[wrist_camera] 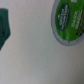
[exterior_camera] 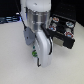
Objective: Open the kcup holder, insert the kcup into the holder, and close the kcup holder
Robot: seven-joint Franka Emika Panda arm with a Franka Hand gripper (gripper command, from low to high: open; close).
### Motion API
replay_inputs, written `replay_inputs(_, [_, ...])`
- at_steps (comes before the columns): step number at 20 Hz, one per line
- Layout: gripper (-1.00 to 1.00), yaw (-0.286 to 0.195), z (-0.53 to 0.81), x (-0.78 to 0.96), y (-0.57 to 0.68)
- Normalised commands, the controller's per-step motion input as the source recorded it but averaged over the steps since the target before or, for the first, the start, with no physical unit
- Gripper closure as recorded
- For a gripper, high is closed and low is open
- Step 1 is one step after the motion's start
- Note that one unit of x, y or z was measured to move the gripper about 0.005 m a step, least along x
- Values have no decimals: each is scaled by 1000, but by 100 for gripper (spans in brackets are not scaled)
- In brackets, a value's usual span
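While the arm (exterior_camera: 39, 35) fills frame centre, kcup holder (exterior_camera: 61, 29) sits open, upper right of the exterior view. Kcup (wrist_camera: 67, 25) lies on the bench (wrist_camera: 30, 60); finger state can't tell. Centre over pod before descending.

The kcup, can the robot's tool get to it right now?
Probably yes. In the wrist view the kcup lies on the bare white table with nothing over it. In the exterior view the arm is just above it. The tool itself is hidden.
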Motion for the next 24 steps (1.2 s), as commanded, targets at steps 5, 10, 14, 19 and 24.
replay_inputs(5, [-100, -18, 55, -291, 380])
replay_inputs(10, [-100, -38, -51, -458, 46])
replay_inputs(14, [-100, -106, -143, 70, -59])
replay_inputs(19, [-100, -159, -227, 110, -105])
replay_inputs(24, [-100, -124, -168, 48, -112])
